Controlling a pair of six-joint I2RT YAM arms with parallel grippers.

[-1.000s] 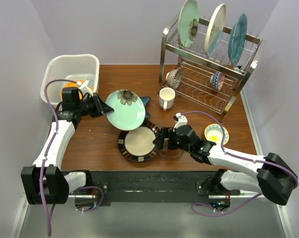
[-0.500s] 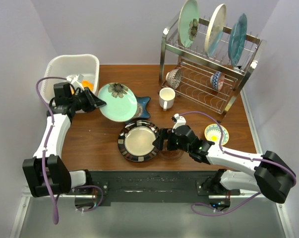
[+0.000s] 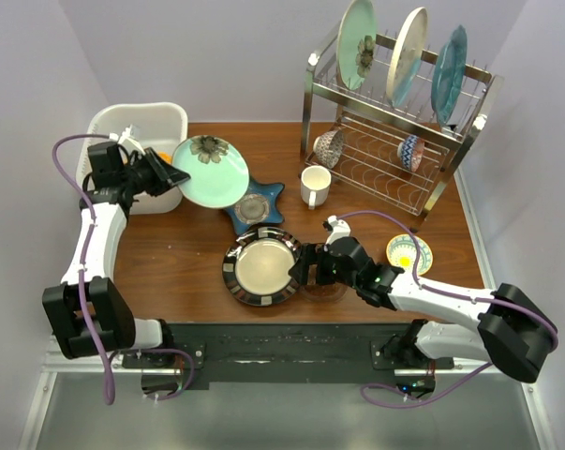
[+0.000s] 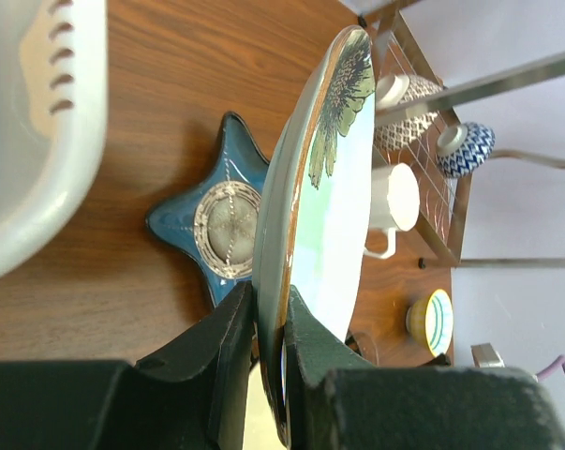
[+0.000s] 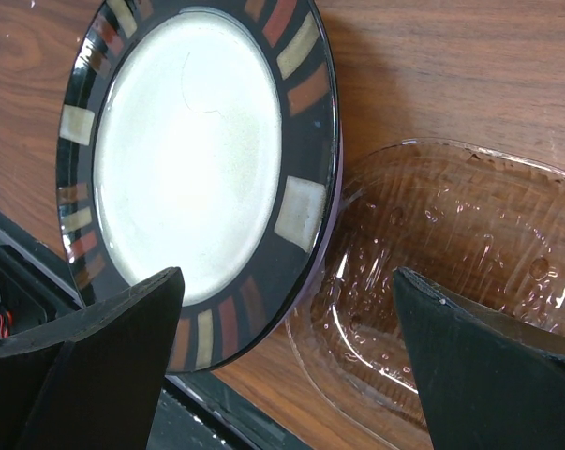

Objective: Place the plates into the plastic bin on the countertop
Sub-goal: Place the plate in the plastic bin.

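My left gripper (image 3: 174, 176) (image 4: 268, 302) is shut on the rim of a pale green plate with a flower (image 3: 210, 171) (image 4: 331, 187). The plate hangs tilted just right of the white plastic bin (image 3: 141, 109) (image 4: 38, 141), above the wood countertop (image 3: 188, 253). A blue star-shaped dish (image 3: 254, 206) (image 4: 221, 220) lies below the plate. A black-rimmed cream plate (image 3: 261, 266) (image 5: 198, 159) lies near the front edge. My right gripper (image 3: 299, 265) (image 5: 287, 281) stands open over that plate's right rim, touching nothing.
A clear glass dish (image 5: 451, 272) touches the black-rimmed plate's right side. The steel rack (image 3: 394, 141) at back right holds three upright plates and two bowls. A white mug (image 3: 313, 185) and a yellow bowl (image 3: 408, 251) stand on the countertop. Something orange (image 3: 160, 157) lies in the bin.
My left arm has carried the green plate left and back toward the bin, uncovering the star dish. The right arm has barely moved.
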